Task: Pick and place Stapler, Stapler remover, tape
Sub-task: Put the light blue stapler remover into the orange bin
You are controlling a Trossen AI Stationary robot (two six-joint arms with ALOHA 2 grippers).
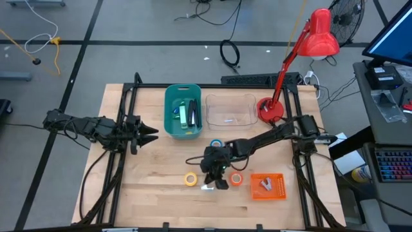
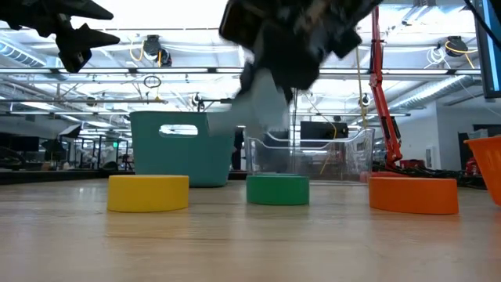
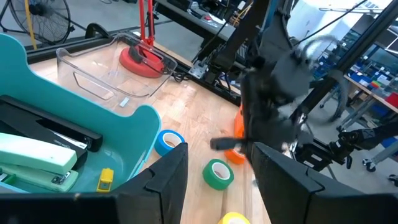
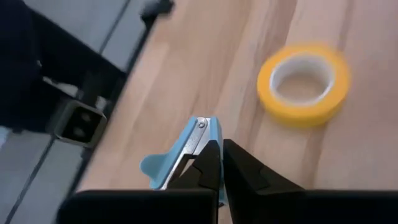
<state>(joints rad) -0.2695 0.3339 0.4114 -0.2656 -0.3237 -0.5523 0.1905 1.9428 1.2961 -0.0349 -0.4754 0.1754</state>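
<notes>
Near the table's front edge, the right gripper is clamped on a pale blue staple remover (yellow tape roll just beside), which probably next needs carrying to the orange tray; the left gripper waits part-open beside the teal bin.

You have four tape rolls on the bench: one blue, one green, one yellow, one orange. There are three containers: one teal bin, one clear tray, one orange basket. One red lamp.

Right gripper reached low over the table's middle, fingers pinched shut. Left gripper parked at the left edge, fingers parted.
</notes>
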